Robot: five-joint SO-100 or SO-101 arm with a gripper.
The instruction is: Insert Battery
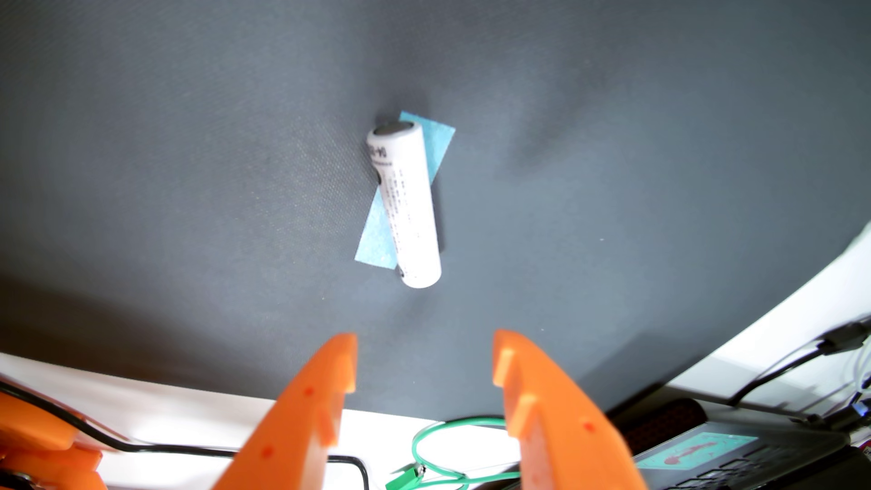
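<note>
On the dark mat, white cylindrical battery [406, 205] lies untouched across blue tape strip [404, 193], tool [424, 360] spread wide and empty short of it — pickup and insertion both pending, no holder visible.

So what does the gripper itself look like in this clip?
The gripper has two bright orange plastic fingers, tapering to blunt tips, with stepped notches on their inner edges and small reddish dots on their faces. Another orange part sits at lower left, with a black cable running past it.

Dark grey mat [188, 141] on white table [801, 301] — bright, even light.
</note>
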